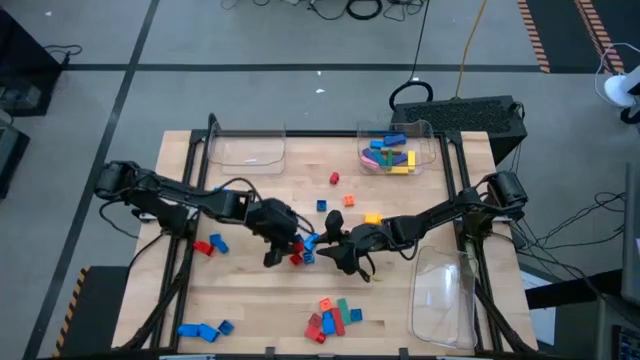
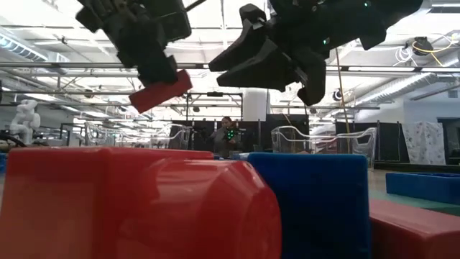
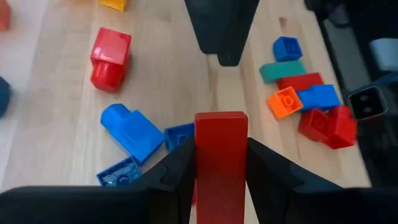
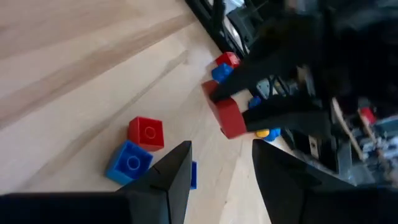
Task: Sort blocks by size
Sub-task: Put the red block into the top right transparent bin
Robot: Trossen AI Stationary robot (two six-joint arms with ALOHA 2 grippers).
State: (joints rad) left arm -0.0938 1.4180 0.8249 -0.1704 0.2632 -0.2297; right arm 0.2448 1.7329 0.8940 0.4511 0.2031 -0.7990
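I see L gripper (image 3: 219,163) squeezing a red block (image 3: 220,158) above table mid. R gripper (image 4: 221,163) nearby, fingers apart, holding nothing.

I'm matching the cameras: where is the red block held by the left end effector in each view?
High: red block, table centre.
Low: upper left, lifted.
Left wrist: bottom centre, between the fingers.
Right wrist: centre right.
Shared landmark: left end effector.
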